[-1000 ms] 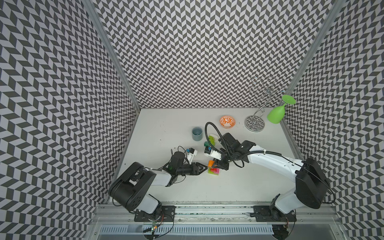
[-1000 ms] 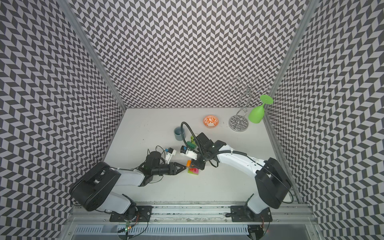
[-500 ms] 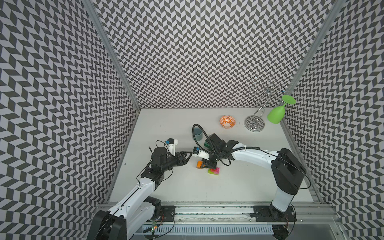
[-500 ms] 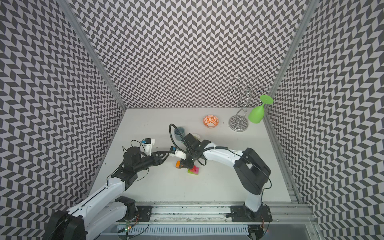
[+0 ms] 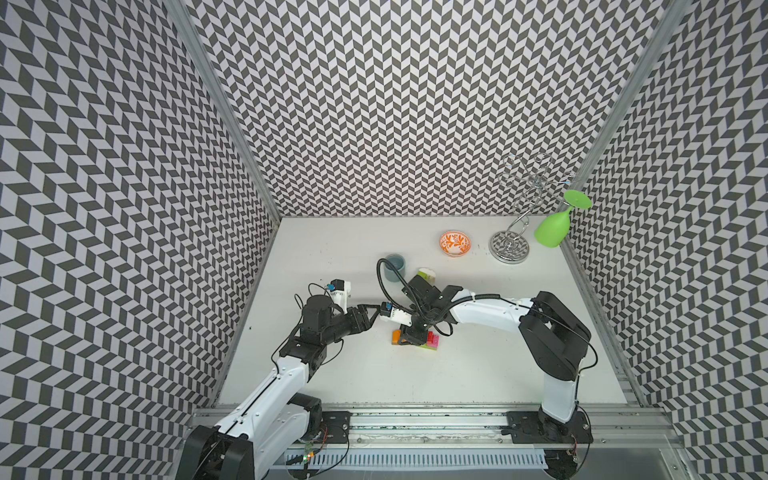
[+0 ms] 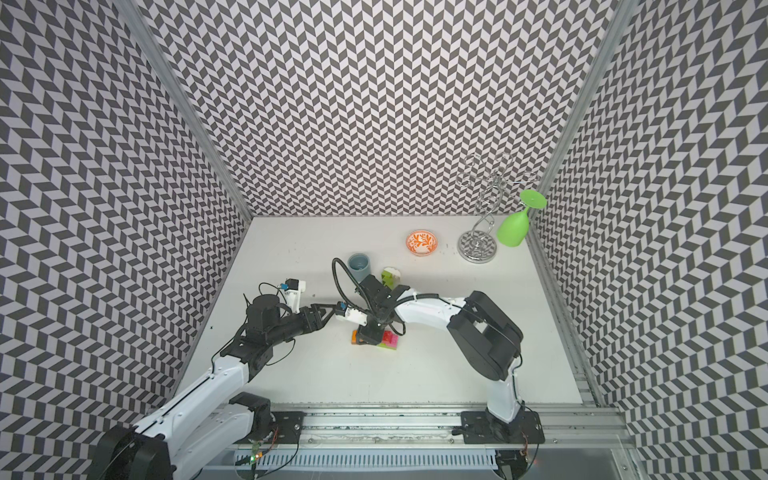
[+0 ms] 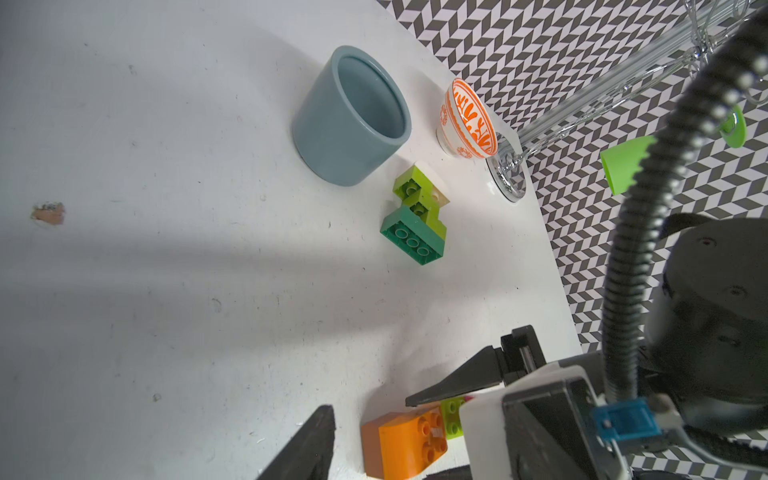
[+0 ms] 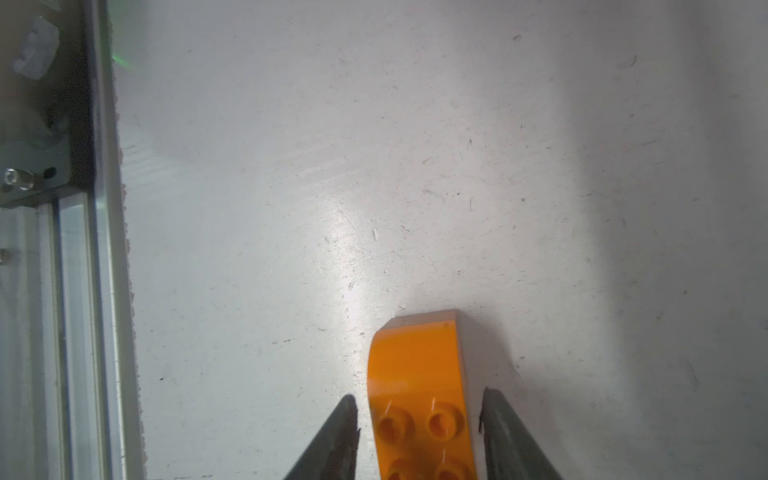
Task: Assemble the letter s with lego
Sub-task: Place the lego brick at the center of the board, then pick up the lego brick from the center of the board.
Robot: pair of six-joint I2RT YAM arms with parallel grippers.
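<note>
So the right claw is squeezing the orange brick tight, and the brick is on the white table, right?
Not quite. The right gripper isn't squeezing the orange brick: the right wrist view shows its jaws open, one on each side, with a strip of table showing between each and the brick. The brick is on the white table, yes.

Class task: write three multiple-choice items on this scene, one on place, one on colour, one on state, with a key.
1. The grey-blue cup stands: A) beside the green brick stack; B) on it; C) under it.
2. The brick that the right gripper straddles is: A) white; B) orange; C) brown.
3. The right gripper is: A) clamped shut; B) out of view; C) open.
Key: 1A, side by side in the left wrist view; 2B, orange studs in the right wrist view; 3C, gaps either side of the brick.
</note>
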